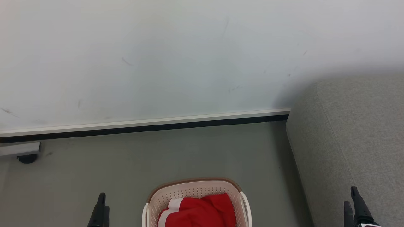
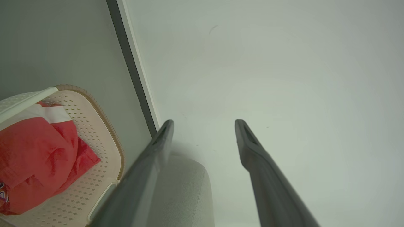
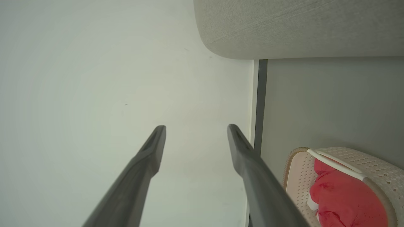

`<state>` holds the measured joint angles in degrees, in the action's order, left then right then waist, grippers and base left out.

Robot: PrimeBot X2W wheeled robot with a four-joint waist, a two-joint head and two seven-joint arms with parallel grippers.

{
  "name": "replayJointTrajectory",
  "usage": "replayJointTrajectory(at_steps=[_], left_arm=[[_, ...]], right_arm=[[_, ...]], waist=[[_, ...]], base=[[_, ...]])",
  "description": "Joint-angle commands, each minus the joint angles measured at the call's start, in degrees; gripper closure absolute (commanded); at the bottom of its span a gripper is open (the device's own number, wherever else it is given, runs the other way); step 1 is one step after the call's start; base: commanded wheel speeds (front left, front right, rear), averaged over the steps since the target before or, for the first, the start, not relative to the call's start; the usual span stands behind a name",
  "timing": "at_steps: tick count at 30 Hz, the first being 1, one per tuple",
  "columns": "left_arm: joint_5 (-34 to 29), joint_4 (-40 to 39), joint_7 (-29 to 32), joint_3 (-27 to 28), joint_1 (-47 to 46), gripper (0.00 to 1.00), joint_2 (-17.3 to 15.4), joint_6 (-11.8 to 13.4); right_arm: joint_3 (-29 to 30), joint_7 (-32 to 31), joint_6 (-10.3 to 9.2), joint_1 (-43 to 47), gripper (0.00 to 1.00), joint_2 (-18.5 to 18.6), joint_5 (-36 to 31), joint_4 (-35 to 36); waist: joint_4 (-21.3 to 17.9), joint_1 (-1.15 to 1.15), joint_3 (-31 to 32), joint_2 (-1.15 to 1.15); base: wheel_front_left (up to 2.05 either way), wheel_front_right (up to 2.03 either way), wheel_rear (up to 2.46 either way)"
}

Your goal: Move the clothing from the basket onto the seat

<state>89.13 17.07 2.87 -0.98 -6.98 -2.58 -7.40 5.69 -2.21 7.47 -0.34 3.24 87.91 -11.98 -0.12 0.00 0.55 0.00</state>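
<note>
Red clothing (image 1: 199, 209) heaped in the basket (image 1: 192, 189) on the floor (image 1: 126, 164), basket cut off below, logo (image 2: 2, 193) clipped and unreadable, sofa (image 1: 356, 135) nearby, jaws of left gripper (image 2: 204, 123) and right gripper (image 3: 196, 126) held apart, empty

This looks like a plain living-room corner in a home. A grey woven sofa (image 1: 353, 138) stands against a bare white wall (image 1: 157, 56) with dark skirting (image 1: 142, 128). Near the sofa's end, a laundry basket (image 1: 189, 192) of red clothing (image 1: 205, 211) sits on smooth grey floor (image 1: 157, 154).

head view looks down; both wrist views face the wall (image 2: 284, 63), sharing the basket (image 1: 195, 190).
</note>
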Motion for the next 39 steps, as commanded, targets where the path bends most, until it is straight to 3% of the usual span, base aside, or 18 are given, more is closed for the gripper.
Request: replayJointTrajectory(at_steps=[1, 27, 39], left_arm=[[-1.26, -0.79, -0.58, -0.32, -0.18, 0.0, -0.68, -0.07], [-32.69, -6.82, -6.33, -0.34, 2.61, 0.0, -0.09, -0.09], [-43.7, -8.68, -8.63, -1.68, 3.6, 0.0, -0.16, 1.4]], right_arm=[[-0.39, 0.49, 0.01, -0.29, 0.0, 0.69, -1.4, 0.85], [-6.66, 6.06, 0.01, 0.78, 0.0, 1.08, -33.07, 3.53], [-9.93, 8.25, 0.02, 1.66, 0.0, 1.54, -43.11, 4.4]], waist=[[-0.01, 0.0, 0.03, 0.0], [0.2, 0.0, 1.04, 0.0], [0.17, 0.0, 1.52, 0.0]], base=[[0.0, 0.0, 0.0], [0.0, 0.0, 0.0], [0.0, 0.0, 0.0]])
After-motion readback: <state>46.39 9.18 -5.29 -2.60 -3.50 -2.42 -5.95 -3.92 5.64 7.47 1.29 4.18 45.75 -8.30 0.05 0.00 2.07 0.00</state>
